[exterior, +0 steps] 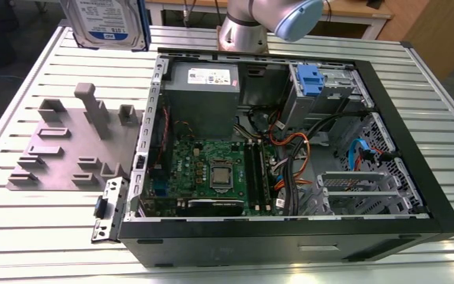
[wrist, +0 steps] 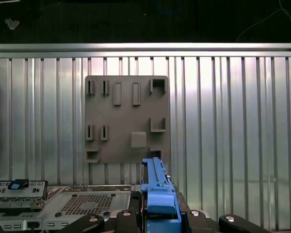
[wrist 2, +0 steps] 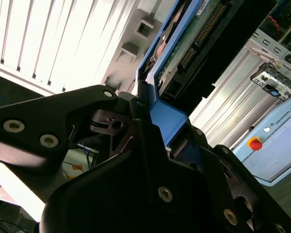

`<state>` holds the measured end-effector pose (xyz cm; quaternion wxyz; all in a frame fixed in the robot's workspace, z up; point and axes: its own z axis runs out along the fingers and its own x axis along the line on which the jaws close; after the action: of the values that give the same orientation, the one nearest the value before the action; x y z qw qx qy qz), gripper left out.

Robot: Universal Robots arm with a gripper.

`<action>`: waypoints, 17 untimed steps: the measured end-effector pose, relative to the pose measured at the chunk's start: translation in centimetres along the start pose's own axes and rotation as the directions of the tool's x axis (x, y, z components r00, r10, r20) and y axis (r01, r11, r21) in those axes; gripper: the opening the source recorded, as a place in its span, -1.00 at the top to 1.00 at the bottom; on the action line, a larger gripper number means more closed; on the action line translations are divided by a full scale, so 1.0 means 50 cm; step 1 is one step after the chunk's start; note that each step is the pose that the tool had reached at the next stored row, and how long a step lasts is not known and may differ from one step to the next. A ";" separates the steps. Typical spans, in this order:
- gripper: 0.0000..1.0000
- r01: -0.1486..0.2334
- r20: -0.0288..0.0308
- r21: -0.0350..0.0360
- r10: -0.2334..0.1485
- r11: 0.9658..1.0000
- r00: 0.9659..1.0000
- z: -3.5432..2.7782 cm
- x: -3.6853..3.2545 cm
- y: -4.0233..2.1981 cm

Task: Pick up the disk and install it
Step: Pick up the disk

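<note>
My jaws are clamped together on the blue plastic bracket of a flat rectangular silver-grey metal hard disk (wrist 2: 194, 39), the black fingers (wrist 2: 150, 141) pressing that bracket from either side in the second wrist view. In the exterior view the disk (exterior: 104, 23) hangs clear of the ribbed metal desk (exterior: 448, 118), at about 11 o'clock from the open black computer case (exterior: 290, 231), with its blue-and-white label facing the camera. The first wrist view shows its blue edge (wrist: 157, 194) with the grey slotted fixture plate (wrist: 126, 119) lying on the desk beyond. That plate (exterior: 61, 148) sits at 9 o'clock of the case, just beside it. Inside the case, the grey metal power-supply box (exterior: 201, 94) is at 11 o'clock, a small blue plastic clip (exterior: 310, 80) at 1 o'clock, and the green motherboard (exterior: 211, 165) lies below the box.
</note>
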<state>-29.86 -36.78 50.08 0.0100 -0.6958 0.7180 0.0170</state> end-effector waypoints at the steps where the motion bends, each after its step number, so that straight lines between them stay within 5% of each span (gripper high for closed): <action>1: 0.26 0.000 0.000 0.000 0.000 1.000 1.000 0.000 0.000 -0.002; 17: 0.26 0.000 0.000 0.000 0.000 1.000 1.000 0.001 0.008 -0.004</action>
<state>-29.67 -37.18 50.03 0.0100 -0.6958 0.7180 0.0170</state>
